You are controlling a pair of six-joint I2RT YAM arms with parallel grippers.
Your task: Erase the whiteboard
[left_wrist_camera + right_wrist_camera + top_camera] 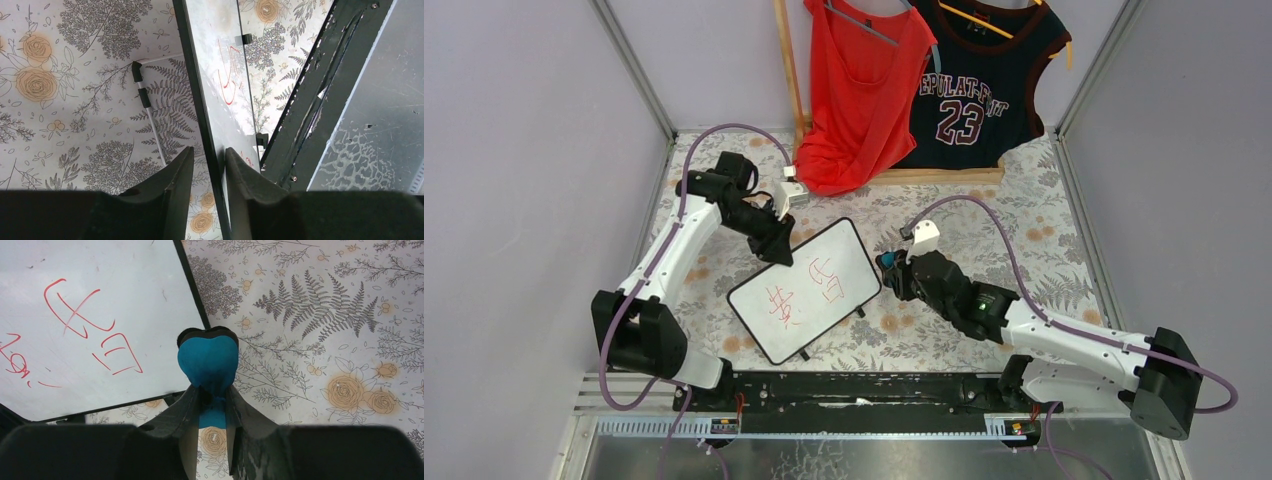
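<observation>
The whiteboard [809,290] lies slantwise on the flowered cloth with red characters [802,292] on it. My left gripper [776,248] straddles its far left edge. In the left wrist view the black frame [200,100] runs between the jaws of the left gripper [209,155]. One pad [240,170] rests on the white face, and a thin gap shows at the other finger. My right gripper [894,272] is shut on a blue eraser [208,360] just off the board's right edge [192,290]. The eraser hangs over the cloth, beside the red writing [80,320].
A wooden rack at the back holds a red top [864,90] and a dark jersey [979,90]. A black rail [864,390] runs along the near edge. A thin white tube with black joints [141,90], part of the board's stand, runs under the board.
</observation>
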